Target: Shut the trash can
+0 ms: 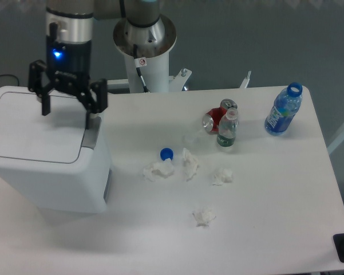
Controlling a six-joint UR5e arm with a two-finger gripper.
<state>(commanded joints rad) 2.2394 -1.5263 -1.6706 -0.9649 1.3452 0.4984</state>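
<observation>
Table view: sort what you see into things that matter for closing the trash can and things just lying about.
Part of the job:
- trash can, lid lying flat
- gripper, open, above the lid

Just lying about:
- blue bottle, uncapped
- small clear bottle
- red can, on its side
- blue cap
- crumpled tissues
</observation>
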